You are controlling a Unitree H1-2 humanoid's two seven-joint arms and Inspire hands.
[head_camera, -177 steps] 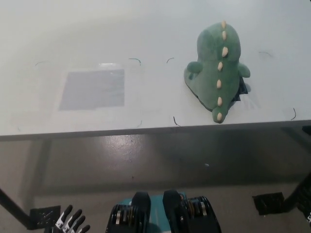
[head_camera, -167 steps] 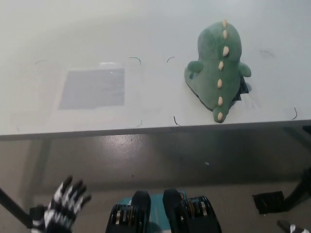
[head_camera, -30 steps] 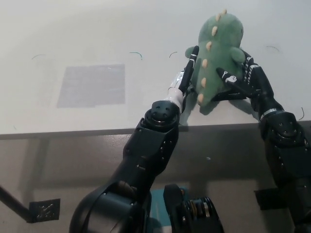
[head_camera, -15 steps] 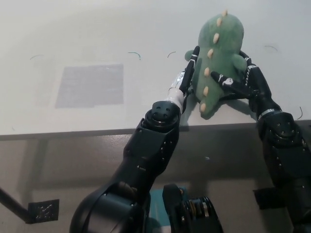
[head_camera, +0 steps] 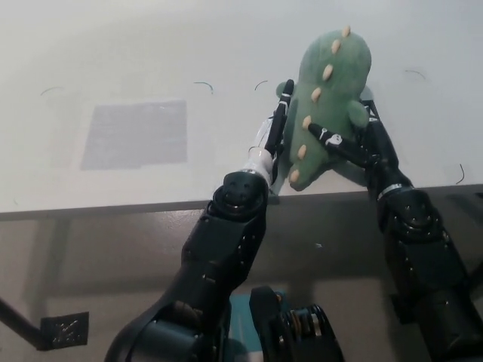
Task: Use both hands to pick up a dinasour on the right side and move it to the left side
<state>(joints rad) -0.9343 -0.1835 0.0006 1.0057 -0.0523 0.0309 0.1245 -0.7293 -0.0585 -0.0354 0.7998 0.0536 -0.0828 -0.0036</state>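
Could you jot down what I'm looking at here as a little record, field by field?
toy: green plush dinosaur with cream spikes, tilted
toy place: right part of the white table, near its front edge
left hand: pressed against the toy's left flank
right hand: on the toy's right flank, fingers across its back
grip: toy squeezed between both hands
left part of table: grey rectangular patch, nothing on it
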